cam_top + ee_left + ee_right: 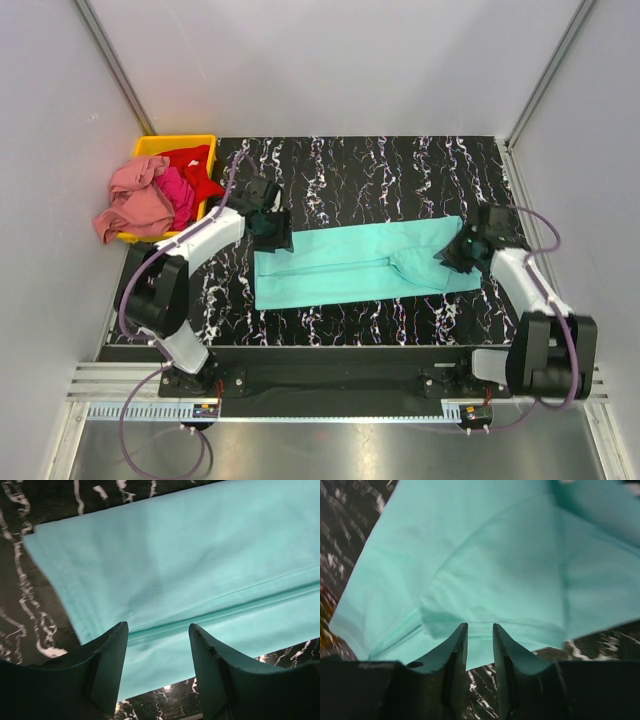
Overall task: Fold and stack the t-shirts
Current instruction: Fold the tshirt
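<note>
Top view: the turquoise-teal t-shirt (350, 265) is seen flat on the black marbled table (350, 160), folded lengthwise into a long band running left to right between the two arms. A lengthwise fold line is noted along its middle.

Left gripper (270, 228) is placed at the band's far left corner. In the left wrist view the gripper (157, 627) is seen with its fingers (112, 650) well apart. Only flat cloth (190, 565) is seen beyond the gap, and nothing is clamped.

Right gripper (455, 252) is placed at the band's right end, over the folded-in part. In the right wrist view the gripper (480, 626) is seen with a narrow gap between its fingers (455, 655), and dark table is visible through that gap. A doubled hem of the shirt (510, 580) lies just at the tips. No cloth is seen pinched between them, though whether the hem touches the tips cannot be settled from this close, soft-focus view.

Far left corner: a yellow bin (178, 140) is noted by the wall. A salmon pink shirt (135, 195) is draped over its left rim and spills outside. A magenta shirt (178, 190) and a red shirt (190, 158) are bunched inside, all three crumpled and well apart from the teal one.
</note>
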You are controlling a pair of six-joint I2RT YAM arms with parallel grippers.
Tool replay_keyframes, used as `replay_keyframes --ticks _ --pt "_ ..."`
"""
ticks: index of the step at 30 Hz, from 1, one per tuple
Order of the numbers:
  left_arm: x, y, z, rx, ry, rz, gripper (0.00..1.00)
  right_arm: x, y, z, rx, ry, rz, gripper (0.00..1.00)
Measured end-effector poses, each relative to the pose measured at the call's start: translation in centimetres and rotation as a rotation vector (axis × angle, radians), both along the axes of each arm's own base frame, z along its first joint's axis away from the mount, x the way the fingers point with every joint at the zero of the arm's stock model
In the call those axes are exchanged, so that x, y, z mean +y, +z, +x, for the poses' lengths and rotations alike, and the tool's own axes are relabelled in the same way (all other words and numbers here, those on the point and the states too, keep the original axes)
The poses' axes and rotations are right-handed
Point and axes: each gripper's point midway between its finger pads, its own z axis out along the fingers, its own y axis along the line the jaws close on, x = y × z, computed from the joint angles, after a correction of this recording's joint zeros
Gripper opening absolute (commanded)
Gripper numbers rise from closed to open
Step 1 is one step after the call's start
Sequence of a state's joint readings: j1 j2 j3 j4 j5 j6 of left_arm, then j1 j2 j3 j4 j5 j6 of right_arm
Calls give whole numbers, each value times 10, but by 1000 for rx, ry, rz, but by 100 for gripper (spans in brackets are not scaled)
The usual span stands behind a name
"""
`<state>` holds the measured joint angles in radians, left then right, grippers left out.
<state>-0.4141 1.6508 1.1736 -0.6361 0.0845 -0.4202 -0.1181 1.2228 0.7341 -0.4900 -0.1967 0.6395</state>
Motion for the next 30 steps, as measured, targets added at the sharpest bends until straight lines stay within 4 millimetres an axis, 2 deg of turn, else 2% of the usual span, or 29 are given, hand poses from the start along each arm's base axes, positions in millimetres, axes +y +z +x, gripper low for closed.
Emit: replay_keyframes --ticks 3,6,9,11,16,18,24,30 --pt "-8 -12 1 27 -5 -21 57 37 0 19 23 154 -7 29" --pt "-5 -33 -1 81 13 8 57 74 -2 38 18 291 1 26" --pt "5 -52 -5 126 51 68 56 91 -15 41 38 355 9 25" --pt "14 -60 -8 154 85 115 56 90 -28 36 75 361 2 24" --pt "31 -61 -4 136 143 190 55 75 -62 5 190 344 -51 22" --pt "37 -61 -3 132 158 220 55 70 -68 -4 220 337 -71 22" --pt "43 -53 0 126 156 257 55 65 -61 -3 187 343 -106 23" --pt "50 -35 8 71 138 294 54 66 -38 8 131 347 -109 28"
